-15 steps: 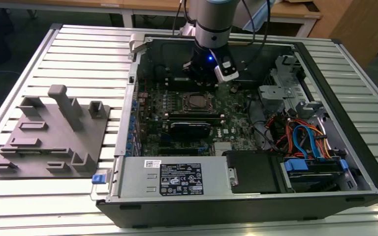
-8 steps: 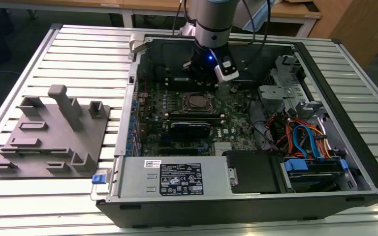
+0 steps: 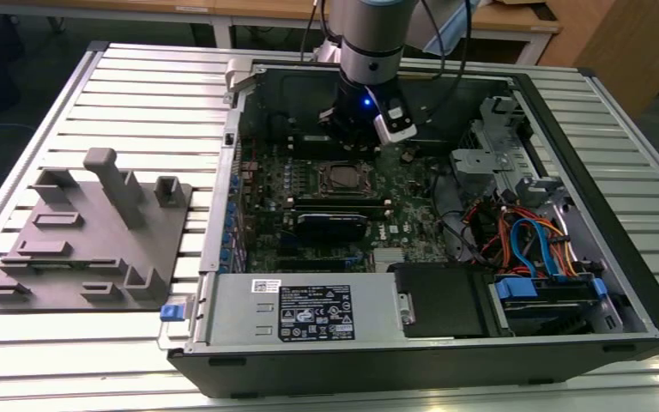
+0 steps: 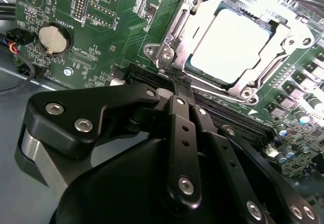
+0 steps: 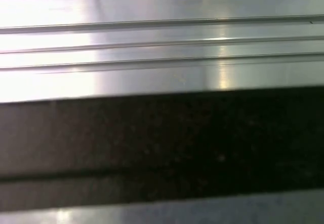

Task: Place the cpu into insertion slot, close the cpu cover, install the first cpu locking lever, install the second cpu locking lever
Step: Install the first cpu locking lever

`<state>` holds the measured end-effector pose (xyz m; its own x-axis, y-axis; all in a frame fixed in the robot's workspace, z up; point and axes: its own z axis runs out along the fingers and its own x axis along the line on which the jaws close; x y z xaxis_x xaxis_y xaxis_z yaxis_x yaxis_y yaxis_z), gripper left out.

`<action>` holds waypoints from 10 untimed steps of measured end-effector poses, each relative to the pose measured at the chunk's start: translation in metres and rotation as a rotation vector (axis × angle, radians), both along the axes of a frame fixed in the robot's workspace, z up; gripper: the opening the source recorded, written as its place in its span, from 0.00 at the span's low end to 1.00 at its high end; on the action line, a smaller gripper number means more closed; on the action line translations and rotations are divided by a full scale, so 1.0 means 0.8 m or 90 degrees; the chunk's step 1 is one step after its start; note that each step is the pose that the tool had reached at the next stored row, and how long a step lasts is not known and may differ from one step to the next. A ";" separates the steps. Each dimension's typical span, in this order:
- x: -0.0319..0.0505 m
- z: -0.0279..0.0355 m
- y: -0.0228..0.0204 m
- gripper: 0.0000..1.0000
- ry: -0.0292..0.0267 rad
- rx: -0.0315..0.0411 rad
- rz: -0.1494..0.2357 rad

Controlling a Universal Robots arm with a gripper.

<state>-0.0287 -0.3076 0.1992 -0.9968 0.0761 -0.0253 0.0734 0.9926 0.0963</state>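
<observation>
- The cpu (image 4: 233,44) sits in the insertion slot (image 4: 174,41) with the cpu cover (image 4: 263,74) lying down around it, so the locking-lever step looks to be in hand.
- The end effector (image 4: 181,89) hovers just beside the socket's far edge, fingers (image 4: 178,113) clenched together, empty.
- Next calls for catching a lever accurately.

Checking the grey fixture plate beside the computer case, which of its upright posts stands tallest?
The rounded grey post near the fixture plate's far edge; it rises well above the shorter blocks beside it.
</observation>
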 end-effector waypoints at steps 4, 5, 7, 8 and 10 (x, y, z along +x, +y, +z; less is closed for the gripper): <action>0.000 0.0004 0.0001 0.10 -0.0001 0.0000 0.000; 0.000 0.0010 0.0001 0.10 -0.0002 0.0001 0.000; 0.000 0.0016 0.0001 0.10 -0.0002 0.0002 0.000; 0.000 0.0017 0.0001 0.10 -0.0002 0.0002 0.000; 0.000 0.0012 -0.0007 0.10 -0.0001 -0.0010 0.000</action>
<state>-0.0286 -0.3082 0.2001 -0.9968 0.0761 -0.0256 0.0734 0.9928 0.0947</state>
